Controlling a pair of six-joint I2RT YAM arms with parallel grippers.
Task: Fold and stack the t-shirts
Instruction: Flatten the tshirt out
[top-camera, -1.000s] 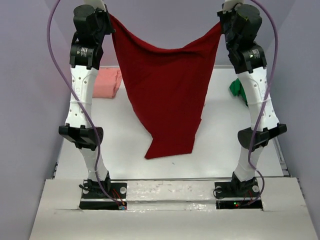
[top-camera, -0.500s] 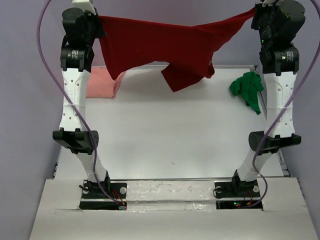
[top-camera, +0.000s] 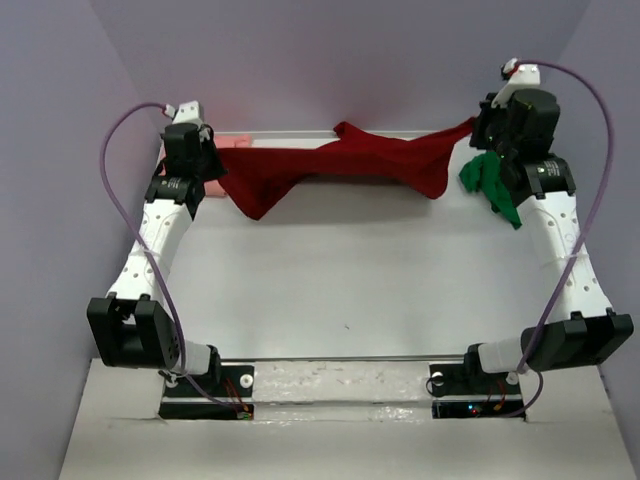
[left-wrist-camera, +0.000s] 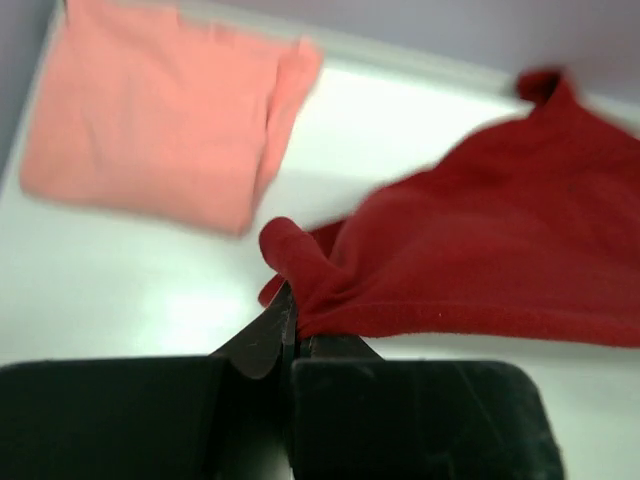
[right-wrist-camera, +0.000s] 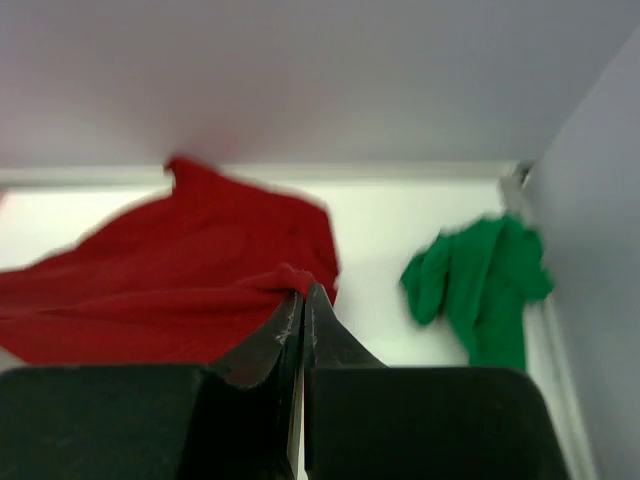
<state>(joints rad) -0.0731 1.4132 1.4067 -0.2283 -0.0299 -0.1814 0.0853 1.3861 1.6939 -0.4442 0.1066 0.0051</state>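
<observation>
Seen from above, a dark red cloth t-shirt (top-camera: 340, 165) is strung across the upper part of the frame between two white robot arms. It is bunched and twisted rather than spread flat, and a loose lobe hangs at each end. The likely trouble is that it comes down on the white table (top-camera: 340, 290) crumpled, because the middle sags in folds and the hem is not hanging free. Whether any cloth already touches the table cannot be told. Its left end hangs just beside the folded pale salmon pink t-shirt (left-wrist-camera: 150, 120) in the upper left. Its right end is close to the crumpled bright green t-shirt (top-camera: 490, 182) in the upper right, so it could drape over either one and drag it. Each grip takes only a small pinch of cloth, which a hard sideways pull might tug loose. The left pincer (left-wrist-camera: 293, 320) has its jaws pressed together on a rolled corner of the red shirt, with no gap showing. The right pincer (right-wrist-camera: 302, 300) is likewise clamped tight on the opposite edge of the red cloth.
</observation>
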